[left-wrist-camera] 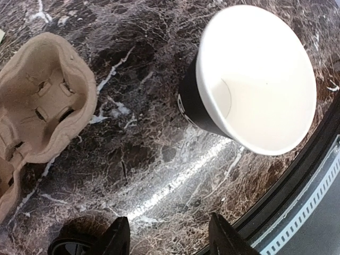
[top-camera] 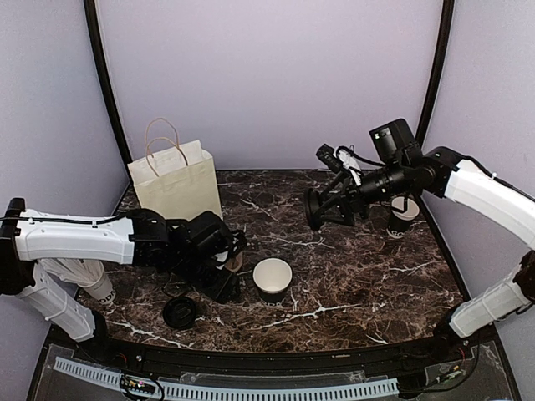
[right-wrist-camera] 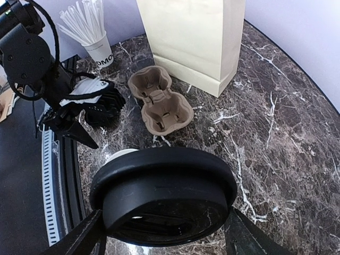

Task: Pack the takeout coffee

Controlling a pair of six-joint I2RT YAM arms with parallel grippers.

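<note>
No cup wearing a lid shows plainly. A black cup with white print (top-camera: 401,219) stands at the back right, half hidden by my right arm, so I cannot tell whether it has a lid. My right gripper (top-camera: 324,209) is part open around a black plastic lid (right-wrist-camera: 164,194), held on edge in the air above the table's middle. An open black cup with a bare white rim (top-camera: 272,278) stands at the centre front; it also shows in the left wrist view (left-wrist-camera: 255,79). My left gripper (left-wrist-camera: 170,236) is open and empty, low over the table left of that cup.
A cream paper bag (top-camera: 175,180) stands at the back left. A brown pulp cup carrier (right-wrist-camera: 159,101) lies in front of it, by my left gripper. A second black lid (top-camera: 180,312) lies flat at the front left. A white cup of straws (right-wrist-camera: 95,37) stands at the far left.
</note>
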